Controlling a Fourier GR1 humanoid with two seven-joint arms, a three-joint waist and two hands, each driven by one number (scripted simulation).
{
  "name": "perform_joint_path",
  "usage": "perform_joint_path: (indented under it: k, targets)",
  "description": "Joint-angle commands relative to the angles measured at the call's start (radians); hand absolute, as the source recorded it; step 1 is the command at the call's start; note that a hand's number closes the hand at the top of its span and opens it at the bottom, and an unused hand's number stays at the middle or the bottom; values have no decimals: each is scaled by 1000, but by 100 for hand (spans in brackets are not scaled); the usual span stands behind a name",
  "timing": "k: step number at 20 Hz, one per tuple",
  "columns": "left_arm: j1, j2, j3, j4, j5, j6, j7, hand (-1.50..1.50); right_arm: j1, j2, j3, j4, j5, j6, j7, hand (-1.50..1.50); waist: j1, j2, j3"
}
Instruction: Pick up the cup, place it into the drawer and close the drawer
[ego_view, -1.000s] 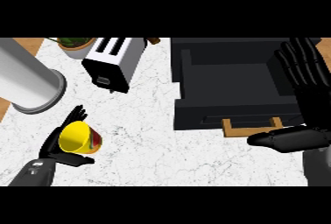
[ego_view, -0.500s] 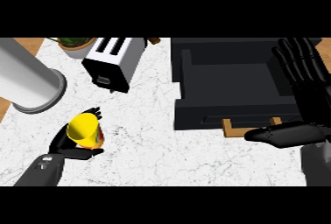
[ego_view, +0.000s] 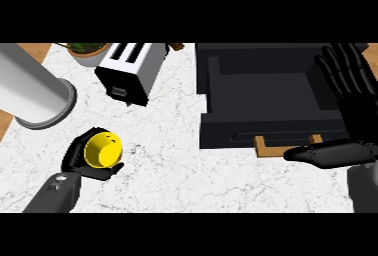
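A yellow cup (ego_view: 102, 150) lies tipped in my left hand (ego_view: 77, 161) at the lower left of the counter, its open mouth facing up toward me. The fingers and thumb curl round it. The dark drawer (ego_view: 269, 95) stands pulled out at the upper right, its inside bare, with a wooden handle (ego_view: 288, 145) on its front. My right hand (ego_view: 351, 105) is open beside the drawer's right side, fingers straight and pointing away, thumb stretched left below the drawer's front.
A white and black toaster (ego_view: 131, 70) stands at the top middle. A large grey cylinder (ego_view: 33, 95) lies at the upper left, and a potted plant (ego_view: 86, 51) sits behind it. White marble counter (ego_view: 192, 175) lies between the hands.
My left hand has turned the cup, so its mouth now faces up, and has carried it slightly right. The right hand has barely shifted.
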Motion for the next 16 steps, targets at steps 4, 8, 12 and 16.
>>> perform_joint_path:
  k: [4, 8, 12, 16]
  targets:
    - [14, -92, 191, -18, 140, 336, -131, 150, 3, -13, -28, 4, -16, 4, -1, -150, 9, -2, 1]
    - [-55, -98, 192, -53, 179, 104, -150, 150, -4, 5, -14, 50, 5, 5, -55, -150, 18, -5, 3]
    - [-103, -167, 134, -117, 158, 98, -93, 150, 10, -13, -13, 8, 9, 3, -4, -150, 22, -13, 5]
    - [-193, -177, 93, -194, 149, 127, 30, 150, 3, -21, -27, 2, -9, 7, 14, -150, 26, -16, 5]
